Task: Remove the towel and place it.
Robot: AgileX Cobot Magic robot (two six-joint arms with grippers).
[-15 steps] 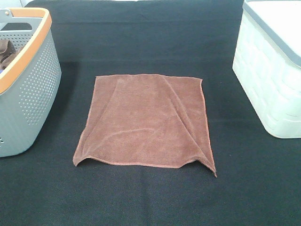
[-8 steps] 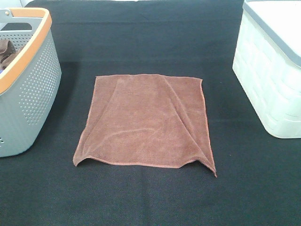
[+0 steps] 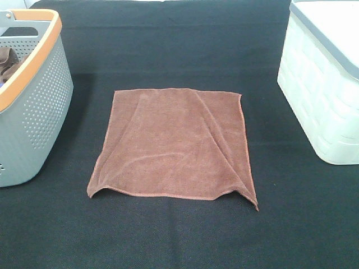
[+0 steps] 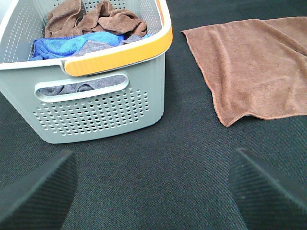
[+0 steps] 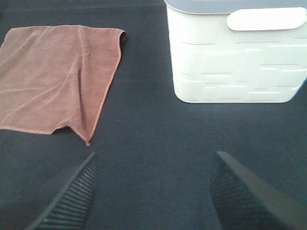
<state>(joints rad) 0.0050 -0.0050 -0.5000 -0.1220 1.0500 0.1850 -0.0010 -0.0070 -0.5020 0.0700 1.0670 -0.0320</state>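
Observation:
The rust-brown towel [image 3: 174,144] lies spread flat on the black table between the two baskets; it also shows in the left wrist view [image 4: 254,67] and in the right wrist view [image 5: 53,79]. My left gripper [image 4: 153,191] is open and empty, high over bare table in front of the grey perforated basket [image 4: 96,91]. My right gripper [image 5: 153,191] is open and empty over bare table in front of the white basket [image 5: 235,57]. Neither gripper shows in the high view.
The grey basket with an orange rim [image 3: 33,95] stands at the left and holds brown, blue and grey cloths [image 4: 91,28]. The white basket with a grey rim [image 3: 325,78] stands at the right. The table is covered in black cloth [image 3: 179,235].

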